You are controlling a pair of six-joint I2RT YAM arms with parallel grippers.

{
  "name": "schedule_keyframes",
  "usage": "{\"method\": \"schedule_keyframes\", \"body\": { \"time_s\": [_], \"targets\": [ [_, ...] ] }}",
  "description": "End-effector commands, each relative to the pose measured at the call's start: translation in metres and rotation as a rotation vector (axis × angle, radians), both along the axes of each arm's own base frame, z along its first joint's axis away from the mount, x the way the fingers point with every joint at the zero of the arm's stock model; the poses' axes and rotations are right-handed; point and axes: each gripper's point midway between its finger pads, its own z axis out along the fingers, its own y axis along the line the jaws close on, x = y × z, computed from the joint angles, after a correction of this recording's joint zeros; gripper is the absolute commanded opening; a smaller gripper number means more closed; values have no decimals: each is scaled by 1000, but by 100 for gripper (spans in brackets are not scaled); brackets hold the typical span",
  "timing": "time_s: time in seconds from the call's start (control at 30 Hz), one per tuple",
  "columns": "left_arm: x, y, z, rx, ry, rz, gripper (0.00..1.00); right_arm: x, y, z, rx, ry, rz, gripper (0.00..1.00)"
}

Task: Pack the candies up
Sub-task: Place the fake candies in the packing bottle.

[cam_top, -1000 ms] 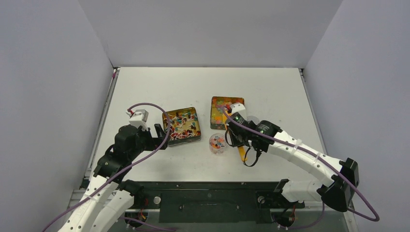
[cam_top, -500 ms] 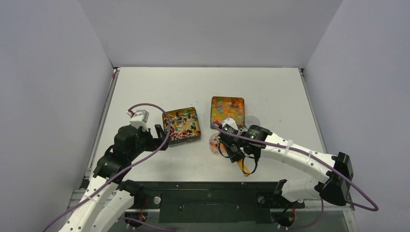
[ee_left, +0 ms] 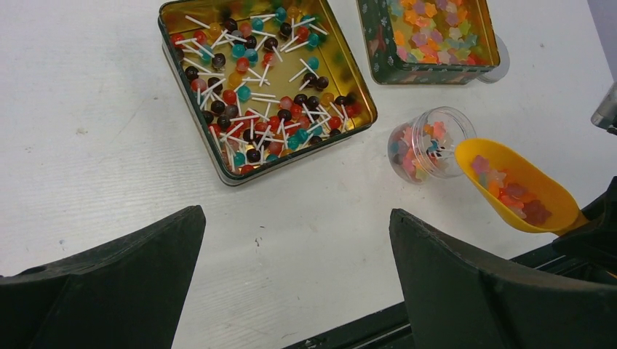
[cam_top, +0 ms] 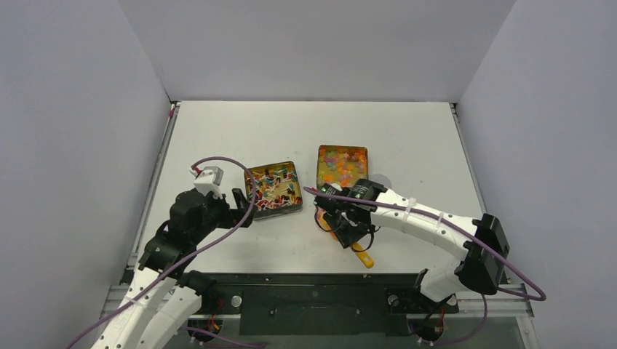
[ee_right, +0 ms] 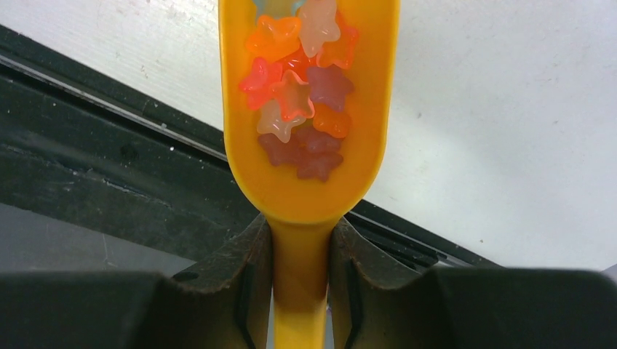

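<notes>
The right wrist view shows the right end effector (ee_right: 300, 251) clamped on the handle of the orange scoop (ee_right: 309, 193), with star-shaped candies (ee_right: 298, 94) piled in its bowl. From above, that arm hides most of the bowl; only part of its edge and the handle's end show. The left wrist view shows the scoop's lip at the mouth of the clear jar (ee_left: 436, 116), near the lollipop tin (ee_left: 342, 65) and a second tin (ee_left: 407, 73) of candies on the surface (ee_left: 87, 109), framed by the left end effector (ee_left: 296, 214), spread wide and empty.
</notes>
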Motion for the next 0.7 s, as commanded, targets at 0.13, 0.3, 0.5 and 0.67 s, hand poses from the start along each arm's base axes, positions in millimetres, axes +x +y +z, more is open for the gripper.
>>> {"method": "schedule_keyframes", "body": {
  "time_s": [0.13, 0.3, 0.5, 0.67],
  "targets": [
    [6, -3, 19, -25, -80, -13, 96, -2, 2, 12, 15, 86, -15, 0],
    [5, -4, 19, -28, -82, -17, 96, 0, 0, 14, 21, 129, -37, 0],
    [5, -3, 21, -28, -92, -15, 96, 3, 0, 20, 10, 181, -34, 0],
    [5, -2, 22, -27, -96, -12, 96, 3, -1, 20, -16, 242, -28, 0]
  ]
}}
